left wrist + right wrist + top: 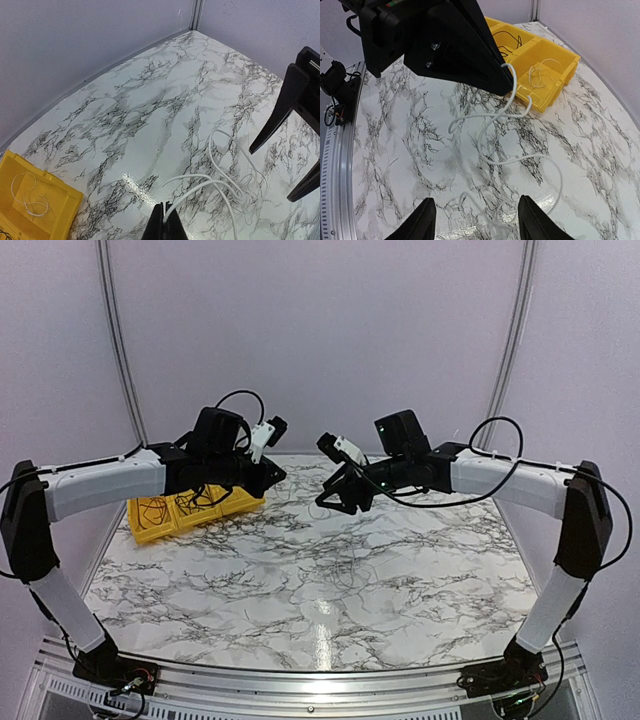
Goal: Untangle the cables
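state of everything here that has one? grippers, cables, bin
left gripper: shut on the white cable, raised off the table
right gripper: open, holding nothing
white cable: pinched, the rest trailing in loose loops
yellow bin: upright, holding wire coils
pale coil: loose in a bin compartment

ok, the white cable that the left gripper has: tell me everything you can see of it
The white cable is thin, smooth and round, with what looks like a plastic sheath. One stretch is pinched in the shut left gripper and lifted. From there it curves down in loose bends to the marble table, where the rest lies in slack, overlapping loops. I cannot tell whether the loops are knotted. The open right gripper hovers over the loops without touching them.
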Robot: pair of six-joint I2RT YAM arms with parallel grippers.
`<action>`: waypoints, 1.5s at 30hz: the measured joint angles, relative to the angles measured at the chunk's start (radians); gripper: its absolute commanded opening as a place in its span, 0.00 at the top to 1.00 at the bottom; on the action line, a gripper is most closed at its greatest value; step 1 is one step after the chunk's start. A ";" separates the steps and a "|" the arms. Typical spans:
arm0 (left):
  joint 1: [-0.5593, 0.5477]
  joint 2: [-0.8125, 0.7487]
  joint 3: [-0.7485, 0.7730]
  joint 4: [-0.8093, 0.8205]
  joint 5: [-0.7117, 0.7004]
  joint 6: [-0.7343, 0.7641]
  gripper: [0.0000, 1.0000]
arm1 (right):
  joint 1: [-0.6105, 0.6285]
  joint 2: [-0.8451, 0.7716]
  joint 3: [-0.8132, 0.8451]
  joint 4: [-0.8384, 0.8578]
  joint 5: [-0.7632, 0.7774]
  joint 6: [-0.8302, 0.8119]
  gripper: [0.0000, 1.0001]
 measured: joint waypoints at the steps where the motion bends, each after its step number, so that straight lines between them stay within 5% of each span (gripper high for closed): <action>1: -0.002 0.000 0.000 0.000 0.002 -0.003 1.00 | 0.001 0.007 0.010 0.000 -0.010 0.003 0.43; 18: 0.009 0.000 0.095 -0.098 -0.114 -0.100 1.00 | 0.016 -0.030 -0.039 0.014 0.074 -0.028 0.45; 31: 0.173 0.038 0.236 -0.322 -0.434 -0.129 1.00 | 0.011 -0.243 -0.190 0.005 0.123 -0.092 0.44; 40: 0.272 0.211 0.322 -0.356 -0.524 -0.146 1.00 | 0.003 -0.257 -0.225 -0.010 0.132 -0.098 0.44; 45: 0.298 0.309 0.381 -0.361 -0.533 -0.189 0.71 | -0.007 -0.270 -0.230 -0.010 0.135 -0.100 0.44</action>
